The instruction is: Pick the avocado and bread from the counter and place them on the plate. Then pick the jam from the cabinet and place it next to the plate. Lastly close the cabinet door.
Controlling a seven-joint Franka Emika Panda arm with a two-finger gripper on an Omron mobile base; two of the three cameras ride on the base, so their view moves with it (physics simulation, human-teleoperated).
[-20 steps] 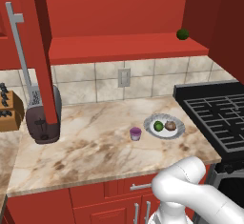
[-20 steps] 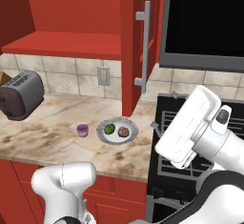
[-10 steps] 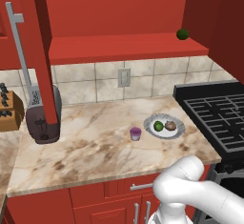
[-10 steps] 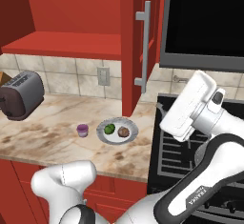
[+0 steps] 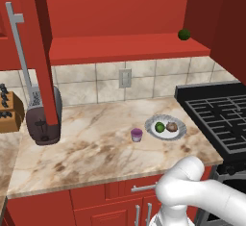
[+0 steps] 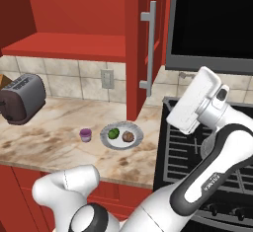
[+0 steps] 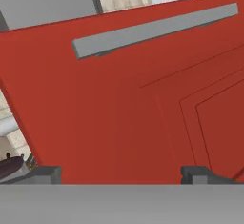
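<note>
Cabinet door [image 6: 136, 48] closing is judged to be the step in hand: avocado [image 6: 113, 133] and bread [image 6: 128, 136] are seen on the plate [image 6: 122, 143], and the jam [image 6: 85, 135] is set just beside it on the counter [image 6: 44, 137]. The gripper [image 7: 121, 173] is held with its fingertips wide apart and nothing between them. The door's red face lies directly ahead of the fingertips, close. Its silver bar handle [image 7: 152, 30] is seen running across the hand view, crosswise to the approach.

The beige marble tabletop [image 5: 96, 148] lies well below the pincer [image 7: 121, 173] and to its left. On it stand a fluted plate [image 5: 166, 127], a purple jam jar [image 5: 137, 134] just beside the plate, a dark toaster [image 5: 44, 117] farther off, and a knife block [image 5: 9, 110].
</note>
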